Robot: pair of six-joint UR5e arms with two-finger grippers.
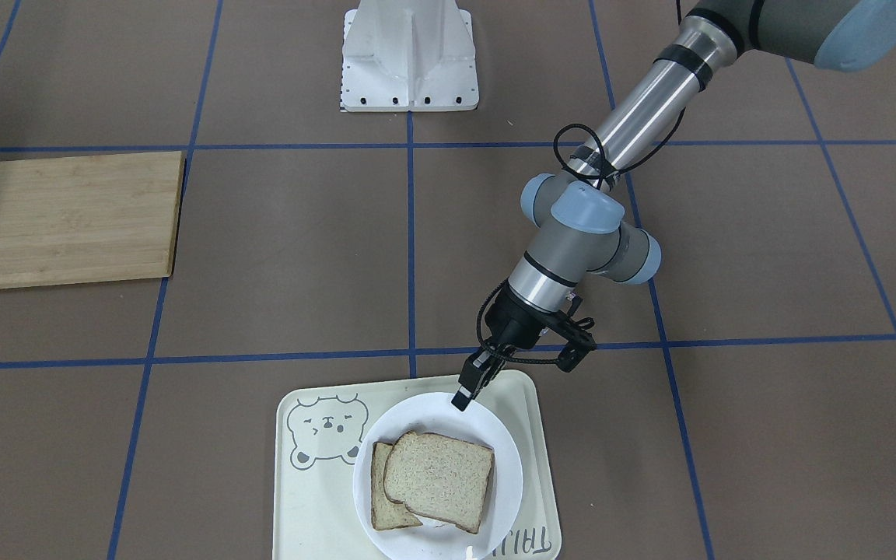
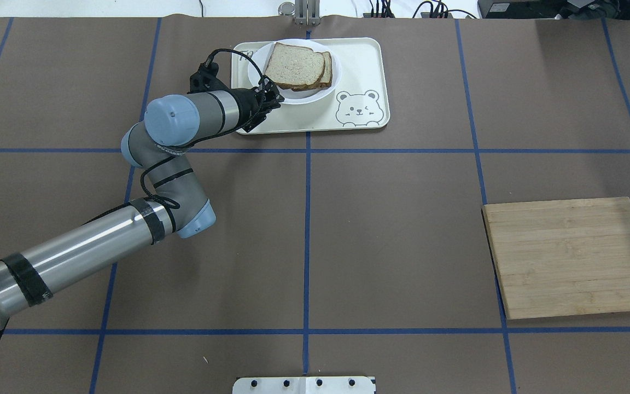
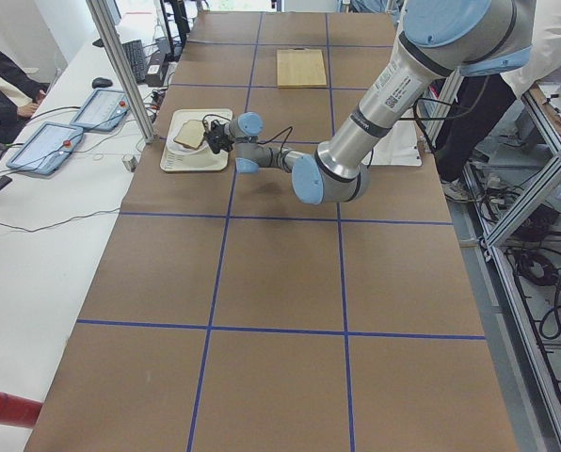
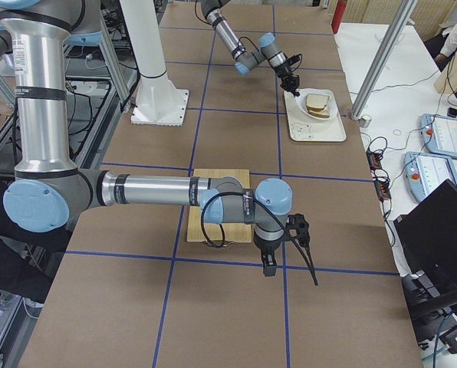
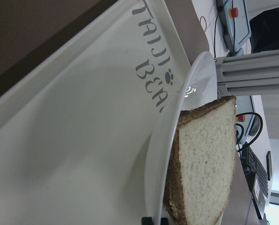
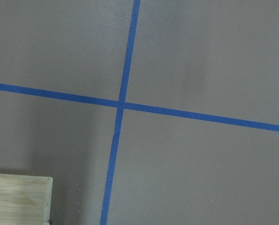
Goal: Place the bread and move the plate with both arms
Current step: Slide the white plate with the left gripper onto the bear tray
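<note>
The white plate (image 1: 434, 407) rests on the cream bear tray (image 1: 316, 505) at the table's far edge from the robot. Two bread slices lie overlapped on it: the top slice (image 1: 440, 478) partly covers the lower one (image 1: 380, 498). My left gripper (image 1: 463, 398) reaches down at a slant and is shut on the plate's rim on the robot's side. In the left wrist view the rim (image 5: 164, 140) runs down between my fingertips, with the bread (image 5: 207, 159) just beyond. My right gripper (image 4: 286, 249) shows only in the exterior right view, over bare table; I cannot tell whether it is open.
A bamboo cutting board (image 2: 572, 257) lies on the robot's right side of the table, next to the right arm's wrist (image 4: 244, 207). The white fixed base (image 1: 409, 58) stands at the robot's edge. Brown table with blue tape lines lies between tray and board.
</note>
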